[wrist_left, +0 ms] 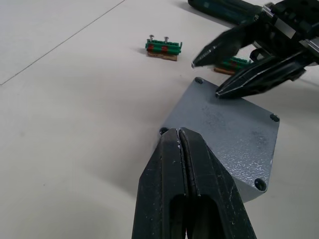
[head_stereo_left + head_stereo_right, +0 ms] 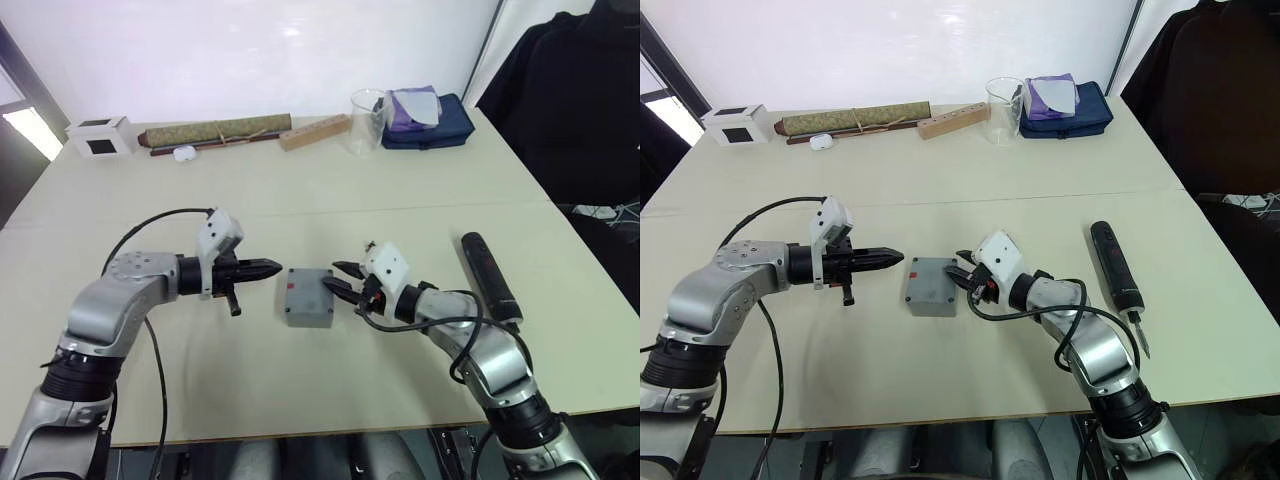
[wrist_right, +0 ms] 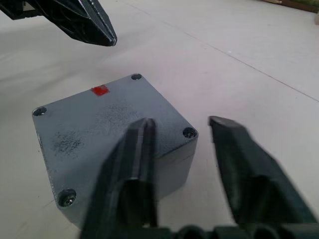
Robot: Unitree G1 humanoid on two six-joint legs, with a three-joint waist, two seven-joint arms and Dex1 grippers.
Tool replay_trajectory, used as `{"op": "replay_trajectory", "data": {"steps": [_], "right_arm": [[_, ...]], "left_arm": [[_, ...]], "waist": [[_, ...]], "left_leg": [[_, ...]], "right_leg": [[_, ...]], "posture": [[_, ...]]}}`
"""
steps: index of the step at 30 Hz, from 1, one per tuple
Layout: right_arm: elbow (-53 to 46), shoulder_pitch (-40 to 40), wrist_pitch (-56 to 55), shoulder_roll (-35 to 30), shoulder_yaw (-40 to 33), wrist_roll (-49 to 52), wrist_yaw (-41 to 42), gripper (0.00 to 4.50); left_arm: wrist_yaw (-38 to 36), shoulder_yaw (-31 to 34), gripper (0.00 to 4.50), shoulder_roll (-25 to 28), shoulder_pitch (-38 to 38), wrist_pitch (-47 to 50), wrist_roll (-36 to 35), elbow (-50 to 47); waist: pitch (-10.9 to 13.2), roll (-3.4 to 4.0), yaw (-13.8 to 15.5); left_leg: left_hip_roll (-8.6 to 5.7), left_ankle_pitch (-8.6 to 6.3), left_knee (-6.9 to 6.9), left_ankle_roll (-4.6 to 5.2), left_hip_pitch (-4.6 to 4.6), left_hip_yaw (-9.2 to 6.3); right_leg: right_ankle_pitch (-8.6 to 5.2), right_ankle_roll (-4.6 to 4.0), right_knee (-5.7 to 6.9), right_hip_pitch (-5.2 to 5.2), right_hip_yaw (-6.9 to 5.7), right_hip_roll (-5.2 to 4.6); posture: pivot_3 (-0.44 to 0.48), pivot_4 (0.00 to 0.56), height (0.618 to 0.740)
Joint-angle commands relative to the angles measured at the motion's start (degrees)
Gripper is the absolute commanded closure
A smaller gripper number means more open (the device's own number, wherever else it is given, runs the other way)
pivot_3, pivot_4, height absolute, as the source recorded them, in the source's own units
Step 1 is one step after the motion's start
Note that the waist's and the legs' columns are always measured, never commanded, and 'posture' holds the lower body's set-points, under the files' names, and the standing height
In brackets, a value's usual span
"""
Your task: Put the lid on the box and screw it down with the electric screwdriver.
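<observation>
The grey box (image 2: 307, 316) stands at the table's middle, and the lid (image 1: 224, 129) lies flat on top of it, with a screw hole at each corner and a small red mark (image 3: 100, 90). Just to the box's left, my left gripper (image 2: 270, 267) is shut and empty, its tip pointing at the far left corner. On the box's right side is my right gripper (image 2: 341, 278), open, with one finger over the lid's edge and the other beside the wall. Further right, the black electric screwdriver (image 2: 488, 277) lies on the table, untouched.
Two small green terminal blocks (image 1: 163, 48) lie to the right of the box. Along the far edge are a white cube (image 2: 100, 135), a brown roll (image 2: 215, 131), a wooden block (image 2: 314, 131), a clear cup (image 2: 368, 120) and a navy pouch (image 2: 440, 125). Dark clothing (image 2: 580, 90) hangs at the right.
</observation>
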Motion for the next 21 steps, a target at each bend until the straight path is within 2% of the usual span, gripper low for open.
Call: {"op": "replay_trajectory", "data": {"steps": [1,4,6,11,12,15,17,19,21], "right_arm": [[-2.8,-0.8,0.9,-0.6,-2.5,0.8,0.0,1.06],[-5.7,-1.0,4.3,-1.5,-6.5,3.5,-0.4,1.06],[-8.5,-2.3,10.4,-2.6,-12.6,8.2,-1.1,1.06],[-10.3,-8.8,25.8,-10.9,-27.1,19.5,-0.2,1.06],[-9.4,-10.2,28.9,-13.3,-28.8,20.5,-0.2,0.74],[-4.1,-13.0,34.7,-24.2,-29.9,18.1,0.3,0.06],[2.1,-16.1,41.5,-29.6,-29.3,16.9,-1.2,0.06],[7.0,-17.3,50.8,-39.0,-24.6,18.1,2.7,0.06],[9.1,-16.0,54.1,-46.5,-20.9,20.0,8.1,0.06]], "left_arm": [[-0.2,0.3,4.50,-0.7,-1.2,-0.8,-0.8,-1.1],[0.2,1.5,4.50,-1.7,-2.4,0.5,-2.6,-2.1],[0.0,1.7,4.50,-2.1,-4.4,1.5,-4.0,-3.0],[-1.6,-0.9,4.50,-3.0,-8.9,1.4,-4.9,-4.6],[-1.9,-1.7,4.50,-3.3,-9.4,1.2,-4.7,-4.8],[-4.8,-6.2,4.50,-2.3,-10.5,-1.3,-1.9,-6.7],[-6.0,-8.0,4.50,-2.1,-11.0,-2.4,-1.2,-7.9],[-6.8,-8.8,4.50,-2.1,-11.2,-3.3,-1.0,-8.7],[-7.2,-9.8,4.50,-2.1,-11.1,-4.2,-0.2,-9.5]], "waist": [[0.0,0.00,0.0],[0.0,0.00,0.2],[0.0,-0.01,0.3],[0.0,-0.01,0.4],[0.0,-0.01,0.4],[0.0,0.00,0.4],[0.0,0.00,0.2],[0.1,0.04,0.1],[0.1,0.13,0.2]], "left_leg": [[0.00,0.00,0.00,0.00,0.00,0.00],[0.00,0.00,0.01,0.00,-0.01,0.00],[-0.01,0.00,0.02,0.00,-0.03,0.00],[-0.04,0.00,0.04,0.00,-0.06,-0.01],[-0.04,0.00,0.03,0.00,-0.04,-0.01],[-0.03,0.00,-0.05,0.00,-0.01,0.01],[-0.02,0.00,-0.05,0.00,-0.02,0.05],[-0.02,0.00,-0.04,0.01,-0.01,0.09],[-0.03,0.00,-0.05,0.01,-0.03,0.11]], "right_leg": [[0.00,0.00,0.00,0.00,0.00,0.00],[0.00,0.00,0.00,0.00,0.00,-0.01],[0.00,0.00,0.00,0.00,0.00,-0.02],[0.01,0.01,-0.02,0.01,-0.01,-0.04],[0.01,0.01,-0.02,0.01,-0.01,-0.04],[0.00,-0.01,-0.05,0.02,0.00,-0.01],[-0.01,-0.01,-0.07,0.01,0.01,-0.01],[-0.01,-0.02,-0.08,0.01,0.05,-0.01],[-0.01,-0.02,-0.08,-0.02,0.07,-0.03]], "posture": [[0.000,0.150,0.740],[0.000,0.150,0.740],[0.000,0.150,0.740],[0.000,0.150,0.740],[0.000,0.150,0.740],[0.000,0.150,0.740],[0.000,0.150,0.740],[0.000,0.150,0.740],[0.000,0.150,0.740]]}}
